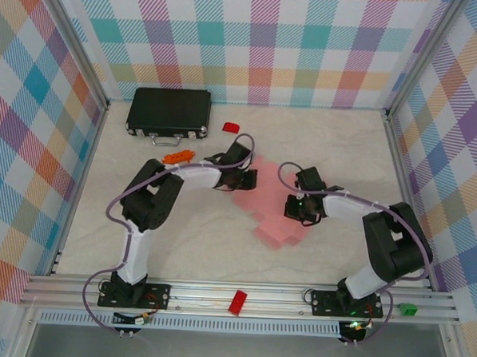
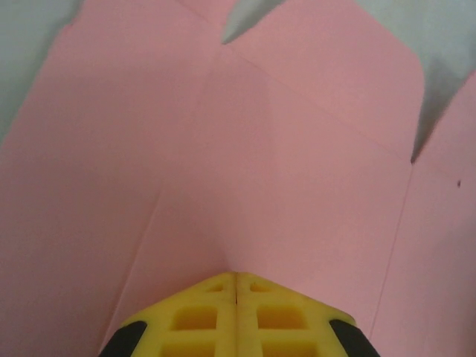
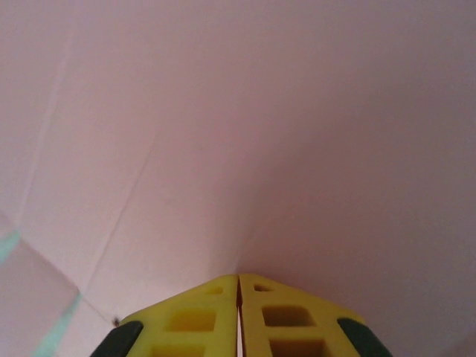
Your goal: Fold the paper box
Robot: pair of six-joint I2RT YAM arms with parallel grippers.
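- Paper box point(image 1: 273, 208), a flat light-pink die-cut sheet with tabs and flaps, spread mid-table on the pale table point(image 1: 179, 239) between the two arms.
- Left gripper point(image 1: 240, 181) at the sheet's far-left part, right gripper point(image 1: 291, 207) over its right part, both seen from above.
- Left wrist view: left gripper point(image 2: 236, 277) clenched, yellow fingers point(image 2: 197, 318) pressed together on the pink card point(image 2: 297, 171), a raised crease running up from the tips; score lines and notched flaps beyond.
- Right wrist view: right gripper point(image 3: 239, 279) slightly open, a small gap between the fingers point(image 3: 286, 316) at the card point(image 3: 260, 134), the sheet lifting into a soft ridge just ahead of the tips.
- Black case point(image 1: 169, 111) at the far-left corner of the table, lid down, contents hidden, well apart from the sheet.
- Small red block point(image 1: 231, 128) just right of the case.
- Orange piece point(image 1: 178, 155) on the table beside the left arm.
- Second red block point(image 1: 238, 302) on the metal rail point(image 1: 72, 291) at the near edge, between the two arm bases.
- Green piece point(image 1: 408, 309) at the rail's right end.
- Pastel plaid walls point(image 1: 253, 43) on three sides.
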